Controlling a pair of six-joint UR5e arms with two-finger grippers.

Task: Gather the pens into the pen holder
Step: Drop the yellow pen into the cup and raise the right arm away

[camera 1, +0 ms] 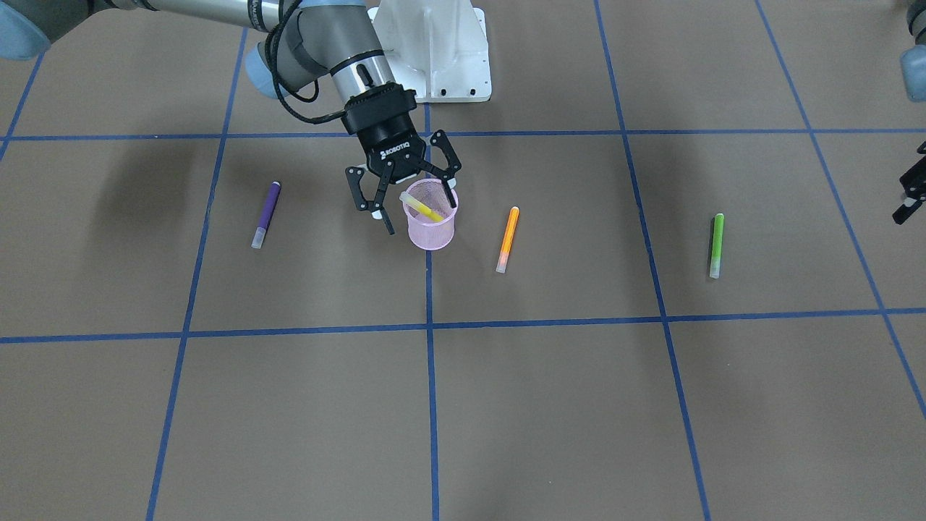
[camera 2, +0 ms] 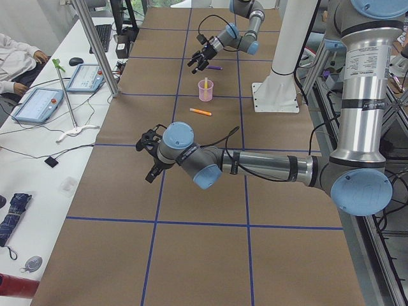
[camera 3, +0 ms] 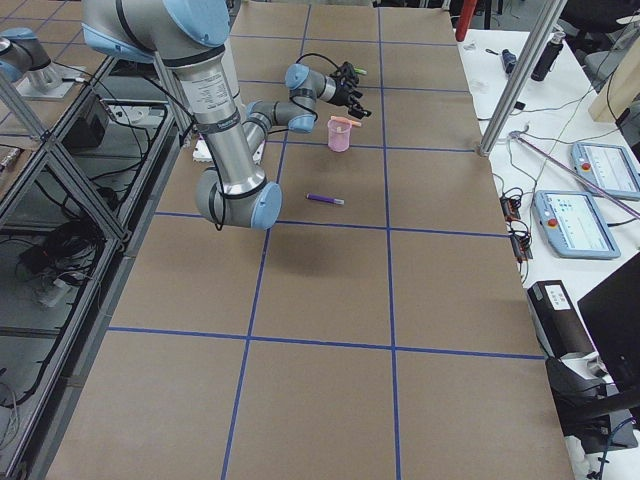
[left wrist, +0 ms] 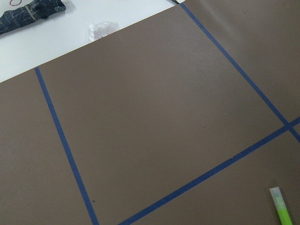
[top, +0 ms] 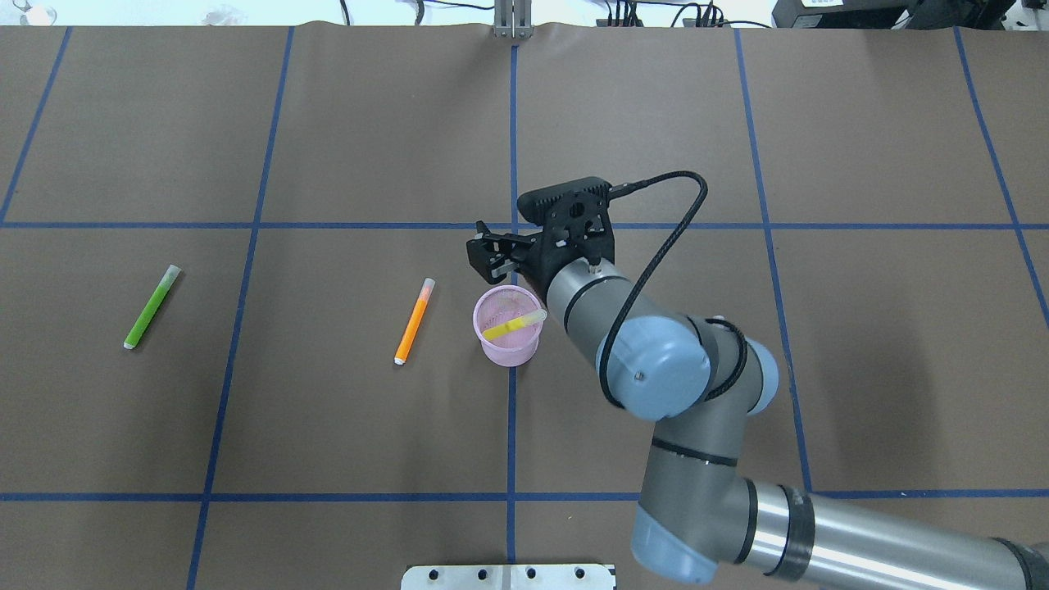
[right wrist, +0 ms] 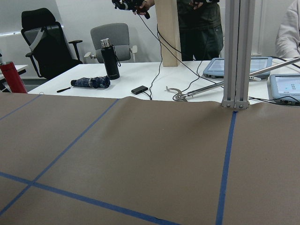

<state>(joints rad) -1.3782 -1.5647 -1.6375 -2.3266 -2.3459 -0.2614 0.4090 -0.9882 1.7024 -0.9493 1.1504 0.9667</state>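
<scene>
Nearest you in the front-facing view, three pens lie flat on the brown table (camera 1: 550,405), all clear of the pen holder (camera 1: 432,233). The orange pen (camera 1: 508,239) is near the cup on the robot's left side. The green pen (camera 1: 716,246) is well beyond it on that same side. The purple pen (camera 1: 265,215) lies on the robot's right. You can see the yellow pen (camera 1: 423,208) leaning inside the pink mesh cup, with its pale cap poking over the rim toward the robot's right. The right gripper (camera 1: 421,217) hangs above and past the cup's rim on the side away from the robot, spread wide with nothing between its fingers. The left gripper (camera 2: 148,159) hovers well away past the green pen; its fingers are spread wide.
</scene>
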